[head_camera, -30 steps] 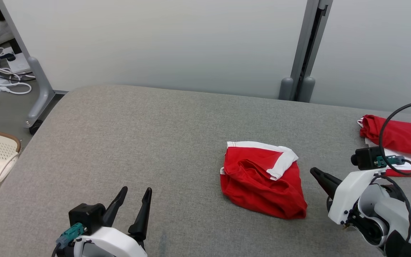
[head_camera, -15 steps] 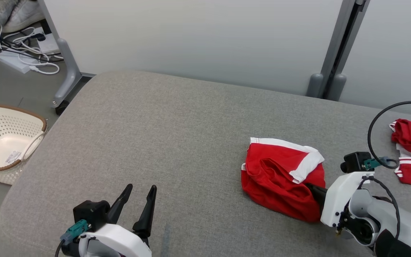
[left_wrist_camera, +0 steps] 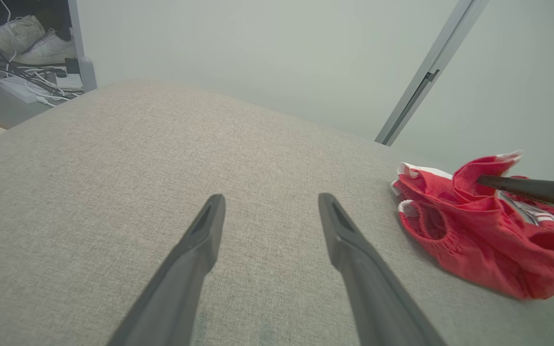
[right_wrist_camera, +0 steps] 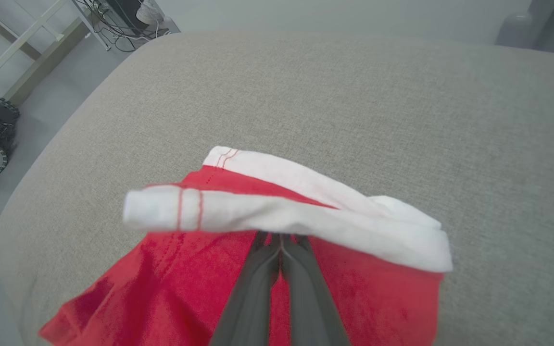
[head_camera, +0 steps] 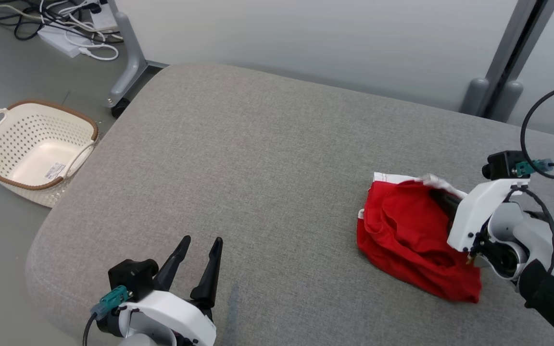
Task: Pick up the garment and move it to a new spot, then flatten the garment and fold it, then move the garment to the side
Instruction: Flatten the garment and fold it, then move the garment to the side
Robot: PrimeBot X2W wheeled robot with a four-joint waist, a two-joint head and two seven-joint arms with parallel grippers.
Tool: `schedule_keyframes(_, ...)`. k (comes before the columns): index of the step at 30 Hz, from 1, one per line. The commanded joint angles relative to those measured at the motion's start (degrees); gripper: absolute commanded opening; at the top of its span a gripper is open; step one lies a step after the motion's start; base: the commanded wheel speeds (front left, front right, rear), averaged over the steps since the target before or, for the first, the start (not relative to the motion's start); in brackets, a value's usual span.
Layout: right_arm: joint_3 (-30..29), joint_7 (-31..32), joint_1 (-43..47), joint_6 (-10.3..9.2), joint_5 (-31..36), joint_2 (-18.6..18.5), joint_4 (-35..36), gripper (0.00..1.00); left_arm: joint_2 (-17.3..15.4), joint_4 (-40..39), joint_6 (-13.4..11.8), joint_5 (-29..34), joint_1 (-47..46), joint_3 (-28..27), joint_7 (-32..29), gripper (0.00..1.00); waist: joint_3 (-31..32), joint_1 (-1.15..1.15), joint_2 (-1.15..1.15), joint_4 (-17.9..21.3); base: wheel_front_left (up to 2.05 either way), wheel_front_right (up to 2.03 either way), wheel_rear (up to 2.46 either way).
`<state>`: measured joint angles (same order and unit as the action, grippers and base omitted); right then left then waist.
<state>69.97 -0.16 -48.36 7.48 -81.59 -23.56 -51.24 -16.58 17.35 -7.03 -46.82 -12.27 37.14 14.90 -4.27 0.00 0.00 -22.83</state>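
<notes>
Right claw [right_wrist_camera: 279, 242] into garment [head_camera: 411, 235] (basket [head_camera: 41, 129] leftward)

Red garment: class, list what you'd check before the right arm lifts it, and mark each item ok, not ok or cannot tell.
1. Right gripper shut on red garment: ok, cloth peaks at its tips.
2. Layers pinched: cannot tell, white band hides the tips.
3. Garment off grey cushion: not ok, most lies on it.
4. Left gripper open, apart from garment: ok.
5. Room on cushion leftward: ok.
</notes>
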Motion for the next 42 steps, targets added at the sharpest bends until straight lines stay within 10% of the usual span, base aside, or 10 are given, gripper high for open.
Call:
schedule_keyframes(1, -0.1, 0.3, -1.8, 0.05, 0.5, 0.1, -1.1, 0.00, 0.6, 0.4, 0.7, 0.6, -1.5, -0.8, 0.2, 1.00, -1.5, 0.00, 0.00, -1.5, 0.00, 0.00, 0.00)
schedule_keyframes(16, 1.7, 4.2, -4.5, 0.05, 1.2, 6.5, -4.6, 0.00, 3.9, 3.4, 3.6, 4.2, -1.6, -4.9, 0.3, 1.00, -3.5, 0.00, 0.00, -3.3, 0.00, 0.00, 0.00)
schedule_keyframes(26, 1.6, -4.2, -3.4, 0.05, 1.7, 6.3, -0.6, 0.00, 3.1, 4.8, 4.0, 5.3, 0.3, -5.8, 0.3, 1.00, 1.2, 0.00, 0.00, 1.4, 0.00, 0.00, 0.00)
schedule_keyframes(29, 1.7, -6.7, -1.9, 0.05, 1.5, 5.4, 0.3, 0.49, 2.4, 4.6, 3.7, 5.2, 1.0, -5.7, 0.1, 1.00, 3.2, 0.00, 0.00, 3.3, 0.00, 0.00, 0.00)
schedule_keyframes(31, 1.8, -7.9, -0.9, 0.05, 1.3, 4.7, 0.9, 1.00, 2.1, 4.3, 3.4, 5.1, 1.6, -5.8, -0.1, 1.00, 4.5, 0.00, 0.00, 4.7, 0.00, 0.00, 0.00)
schedule_keyframes(42, 0.1, -12.6, 4.0, 0.05, -1.2, 2.0, 0.1, 1.00, -0.3, 0.8, 1.2, 5.8, 3.6, -7.0, -0.1, 1.00, 5.9, 0.00, 0.00, 8.9, 0.00, 0.00, 0.00)
